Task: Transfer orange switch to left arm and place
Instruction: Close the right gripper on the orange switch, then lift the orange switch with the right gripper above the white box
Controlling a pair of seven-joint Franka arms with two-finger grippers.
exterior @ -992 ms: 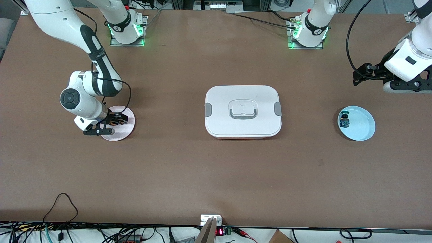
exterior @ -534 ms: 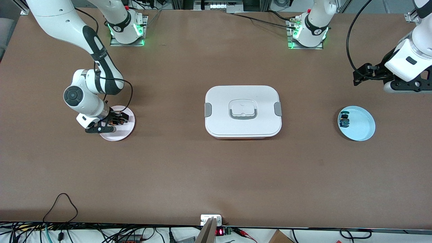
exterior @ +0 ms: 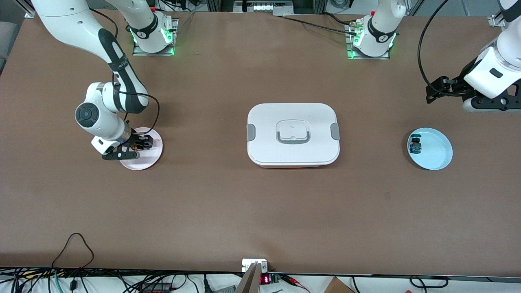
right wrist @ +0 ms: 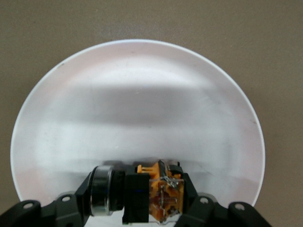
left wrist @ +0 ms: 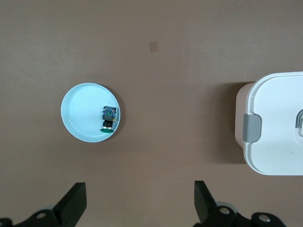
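Orange switch (right wrist: 158, 196): black barrel, orange-tan body, clamped in right end effector (right wrist: 137, 201) over pink plate (right wrist: 137, 109); left end effector (left wrist: 139, 208) spread wide, waiting.

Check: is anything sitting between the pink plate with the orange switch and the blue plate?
Yes. The white box sits mid-table, directly between the pink plate and the blue plate. The right hand is shut on the orange switch at the pink plate; the left hand hangs open, waiting.
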